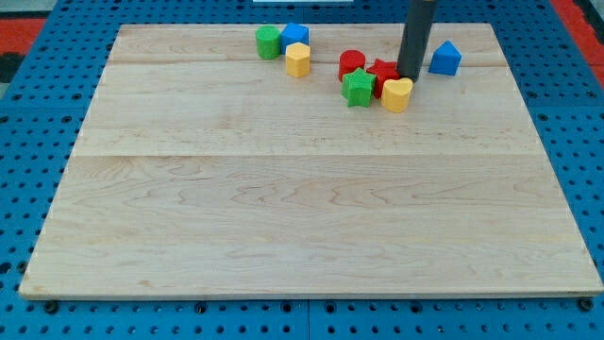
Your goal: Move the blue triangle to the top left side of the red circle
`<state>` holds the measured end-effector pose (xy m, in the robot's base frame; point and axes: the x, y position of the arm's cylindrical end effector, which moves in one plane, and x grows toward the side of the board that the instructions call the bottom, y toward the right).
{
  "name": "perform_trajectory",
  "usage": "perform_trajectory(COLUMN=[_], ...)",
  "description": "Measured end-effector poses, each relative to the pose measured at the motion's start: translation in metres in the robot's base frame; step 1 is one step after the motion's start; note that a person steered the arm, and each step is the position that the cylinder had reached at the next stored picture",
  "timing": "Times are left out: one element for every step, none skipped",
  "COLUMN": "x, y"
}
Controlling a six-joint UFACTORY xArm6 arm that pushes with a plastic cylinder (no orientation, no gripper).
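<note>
no jaws, bare rod | my tip (410,77) touching yellow heart (397,94) top, holds nothing | blue triangle (445,59) right of tip, apart | red circle (351,64) left of tip

Your arm comes down from the view's top, a bit right of the middle. You can only see its last part, a straight dark rod. The rod stands almost upright, leaning a tiny bit. My tip (410,76) is at the rod's low end, right down at the table top, near the view's top edge.
</note>
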<state>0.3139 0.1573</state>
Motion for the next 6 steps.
perform_trajectory(x=[-0.008, -0.014, -0.028, -0.051, -0.057, -0.061], y=[0.099, 0.125, 0.067, 0.039, -0.049, -0.061])
